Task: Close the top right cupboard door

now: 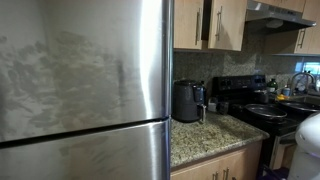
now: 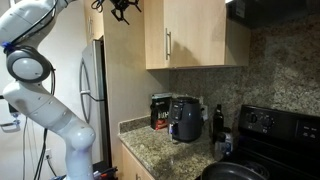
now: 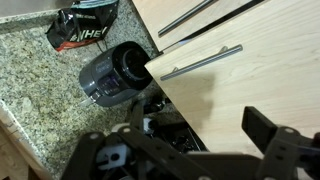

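Door (image 2: 200, 35) sits beside your claw (image 2: 122, 8) and a little below it, on the side toward the stove (image 2: 270, 130). In that exterior view the claw is up near the top of the frame, apart from the door and touching nothing. The door's silver bar handle (image 2: 167, 45) is on the edge nearer the claw. From here the panel seems to lie level with the cabinet front, but you cannot tell for sure whether it is fully shut.

In the wrist view your claw (image 3: 180, 140) is released, its fingers (image 3: 270, 140) spread wide with nothing between them. The door (image 3: 260, 95) fills the space ahead of and under the claw, and its handle (image 3: 200, 62) runs slantwise just beyond the fingertips. Farther below the claw, past the door's edge, stands the dark fryer (image 3: 112, 72) on the granite counter (image 3: 35, 95). A red and black bag (image 3: 85, 28) sits just beside the fryer.

In an exterior view the fridge (image 1: 80, 80) takes up most of the frame. The door (image 1: 228, 22) shows at the top beside its twin (image 1: 188, 22), high above the fryer (image 1: 187, 100). The claw is out of sight there.
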Controlling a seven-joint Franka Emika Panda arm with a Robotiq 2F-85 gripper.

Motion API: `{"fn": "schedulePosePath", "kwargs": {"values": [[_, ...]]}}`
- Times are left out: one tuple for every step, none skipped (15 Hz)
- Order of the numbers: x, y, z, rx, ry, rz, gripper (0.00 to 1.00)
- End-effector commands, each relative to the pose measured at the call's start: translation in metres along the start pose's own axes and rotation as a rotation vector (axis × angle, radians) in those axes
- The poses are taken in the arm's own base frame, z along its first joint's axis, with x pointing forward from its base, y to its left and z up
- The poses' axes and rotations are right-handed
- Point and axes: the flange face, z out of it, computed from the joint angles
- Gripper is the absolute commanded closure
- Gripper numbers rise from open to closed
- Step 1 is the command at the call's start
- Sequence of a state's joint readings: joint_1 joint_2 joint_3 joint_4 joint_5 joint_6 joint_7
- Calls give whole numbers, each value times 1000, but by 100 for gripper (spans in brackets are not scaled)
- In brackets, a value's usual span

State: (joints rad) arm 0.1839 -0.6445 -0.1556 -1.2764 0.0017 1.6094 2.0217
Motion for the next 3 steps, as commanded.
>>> {"fn": "schedulePosePath", "kwargs": {"values": [[1,0,2,-9,4,1,0],[2,1,6,-24,11,1,0],[3,2,12,-36,17,2,0]]}}
